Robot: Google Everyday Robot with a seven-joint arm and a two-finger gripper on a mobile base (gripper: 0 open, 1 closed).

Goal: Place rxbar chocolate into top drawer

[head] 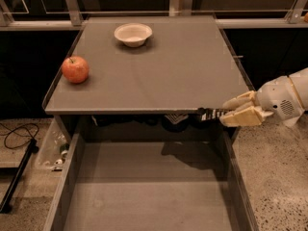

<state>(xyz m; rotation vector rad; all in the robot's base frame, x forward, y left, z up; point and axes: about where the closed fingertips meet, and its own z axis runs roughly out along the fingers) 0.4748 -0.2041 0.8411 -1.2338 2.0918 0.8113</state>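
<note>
Gripper (225,113) sits at right side of frame, level with the front edge of the table (159,76), near its front-right corner. Cream fingers (243,101) point left, clenched on the rxbar chocolate (209,113). Bar is held roughly flat, its black-and-white end sticking out leftward past the fingertips. It sits right at the tabletop's front lip; cannot tell if it touches the lip. White wrist housing (284,100) enters from right edge.

Top drawer (144,196) is pulled open below the table and fills the lower middle of the frame. Grey flat bottom, low side walls. Bar and gripper hang over the drawer's rear right part, with a shadow on the bottom beneath them.

On the tabletop, red apple (75,69) sits near the left edge and white bowl (133,34) near the back centre, upright. The two are well apart, and both are far from the gripper.

Black cable (17,131) lies on the floor at left. Speckled floor (279,177) shows at right of the drawer.
</note>
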